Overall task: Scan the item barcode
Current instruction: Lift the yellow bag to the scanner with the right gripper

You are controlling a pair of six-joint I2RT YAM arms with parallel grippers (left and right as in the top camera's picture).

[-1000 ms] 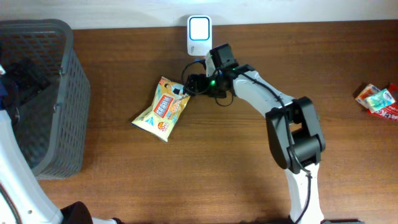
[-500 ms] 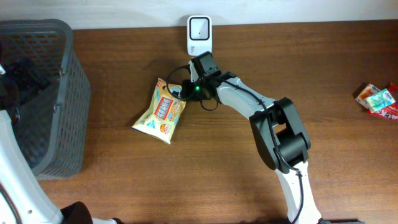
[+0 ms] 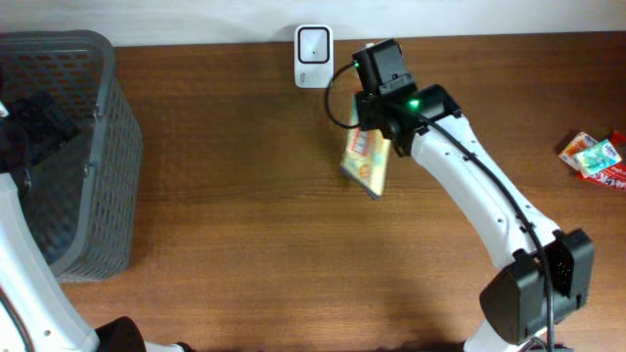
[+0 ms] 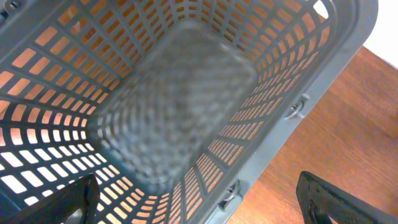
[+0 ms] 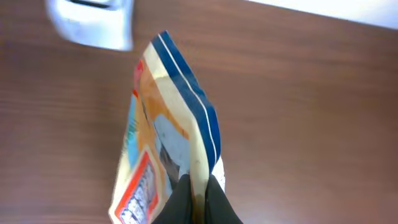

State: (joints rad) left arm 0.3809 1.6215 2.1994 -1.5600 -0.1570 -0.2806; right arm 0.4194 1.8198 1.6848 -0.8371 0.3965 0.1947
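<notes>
Pinching a yellow-and-blue snack packet (image 5: pixel 165 149) by one crimped end in the right gripper (image 5: pixel 198 198) — jaws closed tight on that seam. Clamps it between two dark fingertips (image 5: pixel 180 202) at the bottom of the right wrist view, with the packet running away from them edge-on, its blue-striped seam turned up and its printed face turned left. From overhead, holds it up off the wooden table (image 3: pixel 245 244), tilted, directly under the wrist and hanging out toward the near side. Sits near the white barcode scanner (image 3: pixel 313 44) at the table's back edge, just to the right of it and not touching; blurred in the top left corner of the wrist view. Hangs the left gripper (image 4: pixel 196 186) over the grey plastic basket (image 3: pixel 68 156) at the table's left end — jaws spread wide, gripping nothing, only the basket's lattice floor below. Well apart, at the far right edge: a few more small packets (image 3: pixel 592 156).
</notes>
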